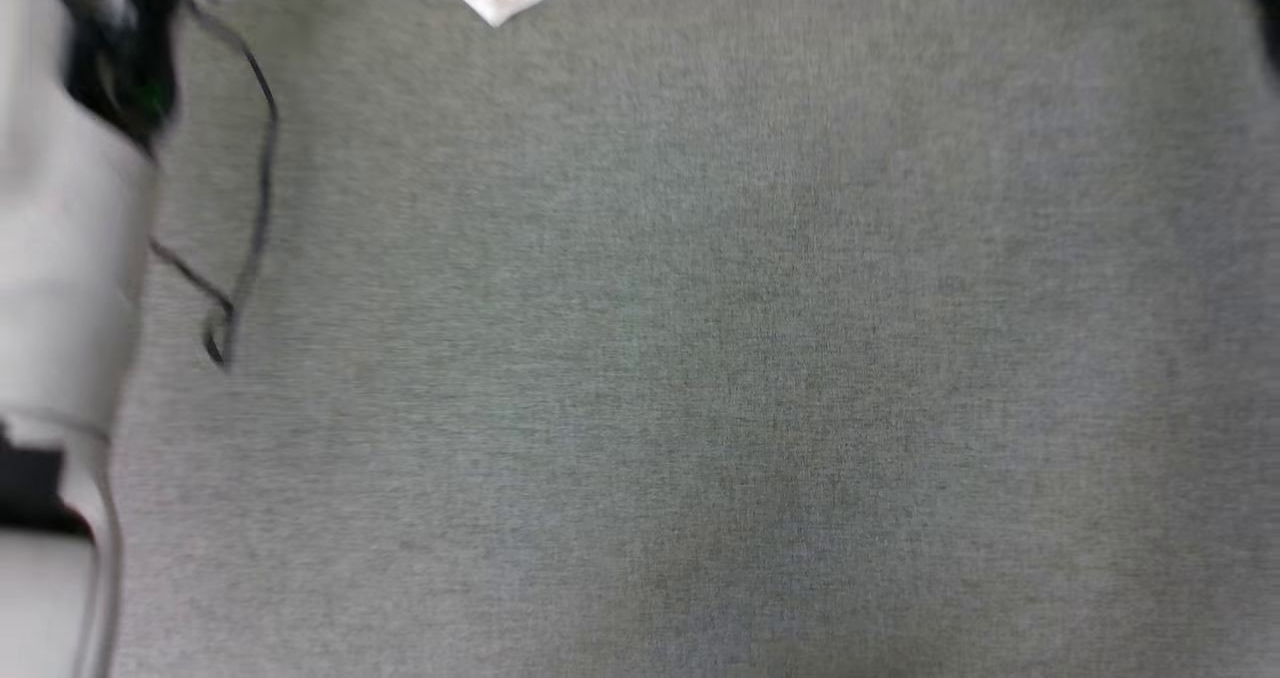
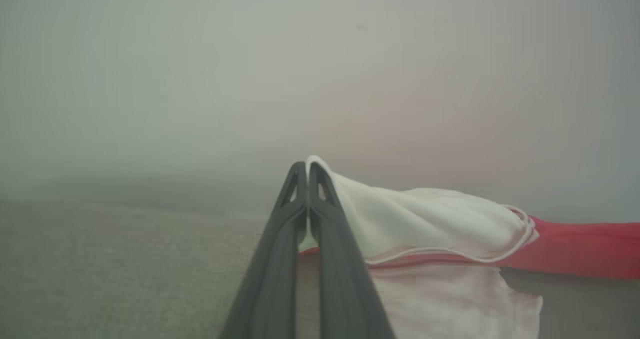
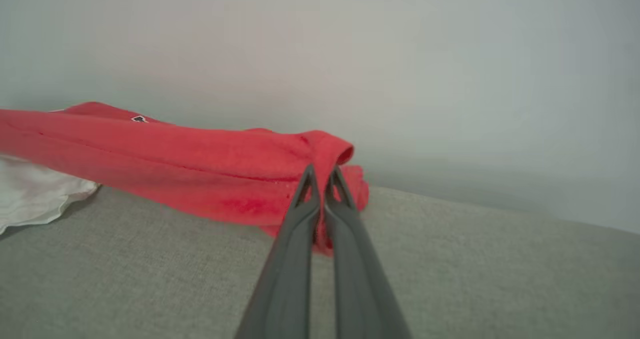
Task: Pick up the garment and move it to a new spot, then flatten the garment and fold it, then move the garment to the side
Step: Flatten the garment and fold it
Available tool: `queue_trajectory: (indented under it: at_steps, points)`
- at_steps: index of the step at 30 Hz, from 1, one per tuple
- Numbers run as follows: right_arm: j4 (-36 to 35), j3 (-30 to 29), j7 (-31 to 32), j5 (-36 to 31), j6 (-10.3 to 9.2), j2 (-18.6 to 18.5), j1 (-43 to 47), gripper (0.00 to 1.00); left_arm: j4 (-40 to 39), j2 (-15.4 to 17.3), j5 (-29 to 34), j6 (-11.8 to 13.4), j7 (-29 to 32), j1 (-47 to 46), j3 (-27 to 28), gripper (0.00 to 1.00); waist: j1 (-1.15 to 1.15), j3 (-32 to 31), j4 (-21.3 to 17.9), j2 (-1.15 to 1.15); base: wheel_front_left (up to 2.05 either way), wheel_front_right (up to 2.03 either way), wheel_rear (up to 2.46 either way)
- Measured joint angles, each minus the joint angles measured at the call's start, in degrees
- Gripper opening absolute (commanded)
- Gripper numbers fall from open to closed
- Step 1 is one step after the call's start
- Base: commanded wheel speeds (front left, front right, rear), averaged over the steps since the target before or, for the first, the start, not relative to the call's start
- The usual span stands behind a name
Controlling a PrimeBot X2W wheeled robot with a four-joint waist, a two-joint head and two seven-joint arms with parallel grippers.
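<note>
Stretching low over the grey woven surface (image 3: 450, 279), the red jersey shirt with white sleeves (image 3: 200, 169) is pinched at both ends. The left fingers (image 2: 280, 259) are closed on a white sleeve fold (image 2: 425, 224), and the right fingers (image 3: 350, 259) are closed on bunched red cloth. A small black-and-white mark (image 3: 139, 119) on the red is too small to read. A thin black cable (image 1: 262, 158) loops nearby.

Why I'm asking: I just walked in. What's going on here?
The robot holds a red and white shirt with both arms. The left gripper is shut on its white sleeve, the right gripper on a red edge. The shirt stretches between them, bunched, low over the grey surface.
</note>
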Motion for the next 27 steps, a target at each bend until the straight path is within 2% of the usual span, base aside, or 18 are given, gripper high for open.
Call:
queue_trajectory:
  at_steps: [6,10,13,20,27]
  points:
    - [-2.85,1.66,0.25,4.89,0.00,-1.29,15.25,0.00,-4.15,0.04,-2.14,-0.08,-0.07,17.29,0.03,0.00,-0.01,-7.38,0.92,0.00,0.00,0.00,0.00]
    - [-5.64,2.70,0.93,7.20,0.00,-1.74,24.92,0.00,-6.76,0.71,-2.54,-0.03,-0.07,29.15,1.93,0.00,-0.01,-12.99,1.05,0.00,0.00,0.00,0.00]
    - [-7.98,3.44,2.54,8.98,0.01,-1.79,31.55,0.00,-9.62,1.36,-1.71,1.13,-0.07,37.54,3.02,0.00,-0.02,-17.21,0.82,0.00,0.00,0.00,0.00]
    - [-14.92,1.59,6.21,10.62,0.02,-3.71,46.93,0.00,-19.18,2.24,-1.58,5.79,0.34,55.11,3.37,0.00,-0.03,-26.09,0.27,0.00,0.00,0.00,0.00]
    - [-24.91,-2.52,10.51,10.12,0.03,-3.97,61.90,0.00,-33.44,5.44,-3.20,13.27,3.44,70.26,4.15,0.00,-0.03,-32.77,-0.26,0.00,0.00,0.00,0.00]
